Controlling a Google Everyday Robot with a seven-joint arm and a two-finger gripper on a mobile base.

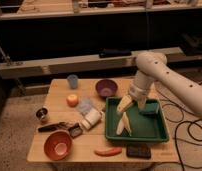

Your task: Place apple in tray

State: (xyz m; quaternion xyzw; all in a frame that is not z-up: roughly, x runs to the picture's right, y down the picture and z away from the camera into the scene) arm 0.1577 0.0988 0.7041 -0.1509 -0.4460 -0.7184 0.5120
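Apple (72, 100) sits on the desk (56, 92), on the left part, not in the tray (149, 127). It is small, round and orange-yellow. A blue cup (72, 80) stands just behind it and a purple bowl (106, 88) is near it on the right.

My end effector (131, 107) hangs over the left half of the green tray, pointing down into it. Its two fingers are spread apart and they hold nothing (the apple is well away from them, across the desk). I cannot tell if the tips touch the tray floor.

At the front of the desk is an orange-red bowl (59, 145). A long orange-red thing (108, 151) lies beside it, just in front of the tray.
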